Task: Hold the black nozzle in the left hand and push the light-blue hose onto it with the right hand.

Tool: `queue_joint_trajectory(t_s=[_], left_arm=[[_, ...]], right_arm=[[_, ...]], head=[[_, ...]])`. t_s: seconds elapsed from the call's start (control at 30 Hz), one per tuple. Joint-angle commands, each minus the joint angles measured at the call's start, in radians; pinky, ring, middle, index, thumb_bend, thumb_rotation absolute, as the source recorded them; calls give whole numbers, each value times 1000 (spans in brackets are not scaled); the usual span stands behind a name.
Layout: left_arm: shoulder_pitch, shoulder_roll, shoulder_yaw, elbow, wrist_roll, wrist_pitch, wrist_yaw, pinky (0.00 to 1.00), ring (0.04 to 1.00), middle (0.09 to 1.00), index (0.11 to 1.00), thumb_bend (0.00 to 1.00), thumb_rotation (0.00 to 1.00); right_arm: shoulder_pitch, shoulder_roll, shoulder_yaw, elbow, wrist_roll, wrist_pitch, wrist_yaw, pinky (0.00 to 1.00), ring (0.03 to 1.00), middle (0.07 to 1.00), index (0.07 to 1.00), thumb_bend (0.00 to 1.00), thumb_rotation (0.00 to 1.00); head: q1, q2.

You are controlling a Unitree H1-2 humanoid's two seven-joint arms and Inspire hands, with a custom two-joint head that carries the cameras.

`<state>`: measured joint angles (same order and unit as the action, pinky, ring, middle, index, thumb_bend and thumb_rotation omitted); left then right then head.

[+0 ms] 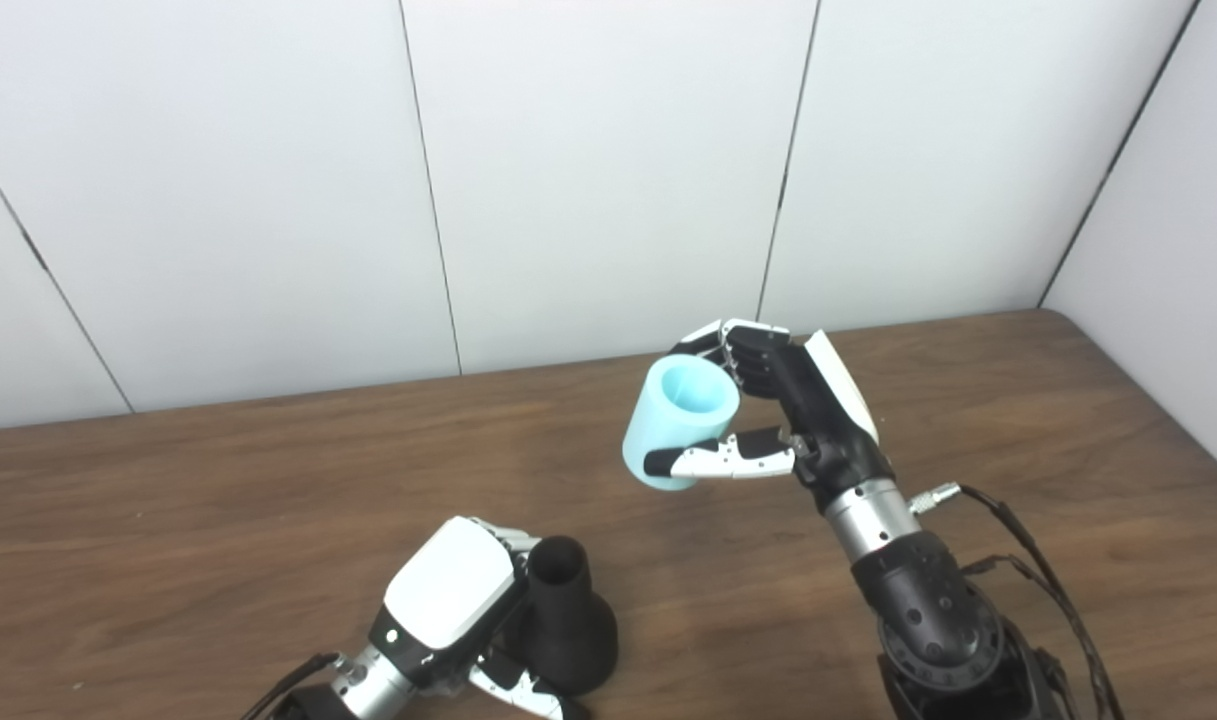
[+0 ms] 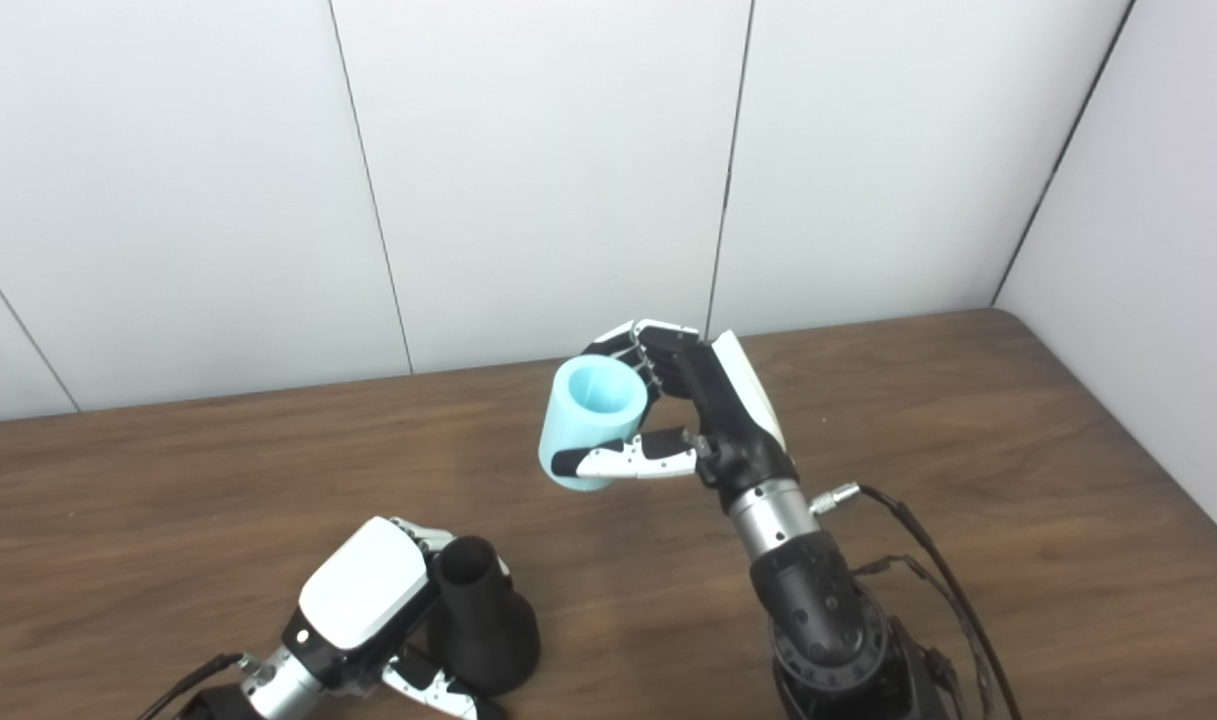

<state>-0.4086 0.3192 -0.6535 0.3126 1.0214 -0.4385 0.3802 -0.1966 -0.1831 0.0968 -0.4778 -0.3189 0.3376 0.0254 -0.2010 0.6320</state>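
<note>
The black nozzle [image 1: 566,618] stands upright on the wooden table [image 1: 218,500], wide base down and narrow open neck up, near the front edge. My left hand [image 1: 453,600] is wrapped around it from the left, with the thumb across its base. My right hand [image 1: 768,405] is shut on the light-blue hose [image 1: 676,420], a short thick tube, and holds it tilted above the table, up and to the right of the nozzle, its open end facing up. The same scene shows in the right eye view, with the nozzle [image 2: 480,618] and the hose [image 2: 590,420] apart.
White panelled walls [image 1: 608,180] stand behind the table and along its right side. A black cable [image 1: 1028,560] runs from my right wrist down along the forearm. The table's right edge [image 1: 1168,420] runs close to the wall.
</note>
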Motion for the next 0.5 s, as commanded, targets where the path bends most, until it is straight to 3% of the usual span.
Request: queue_joint_trajectory(t_s=[0.0, 0.2, 0.3, 0.47], left_arm=[[82, -46, -42, 95, 30, 13, 20, 178, 372, 461, 505, 499, 0], [78, -52, -36, 111, 31, 19, 20, 199, 348, 430, 531, 494, 0], [80, -55, -35, 110, 39, 27, 24, 177, 401, 486, 488, 503, 0], [86, -55, -33, 98, 35, 32, 12, 189, 384, 471, 499, 501, 0]], right_arm=[[-13, 3, 4, -27, -11, -68, -2, 268, 371, 488, 529, 512, 0], [3, 12, 24, -35, -27, -96, 9, 274, 372, 487, 536, 512, 0], [10, 15, 29, -42, -18, -104, 21, 285, 383, 484, 536, 512, 0], [23, 25, 42, -57, -20, -97, 42, 285, 381, 487, 536, 512, 0]], head=[[4, 1], [11, 3], [13, 3], [17, 7]])
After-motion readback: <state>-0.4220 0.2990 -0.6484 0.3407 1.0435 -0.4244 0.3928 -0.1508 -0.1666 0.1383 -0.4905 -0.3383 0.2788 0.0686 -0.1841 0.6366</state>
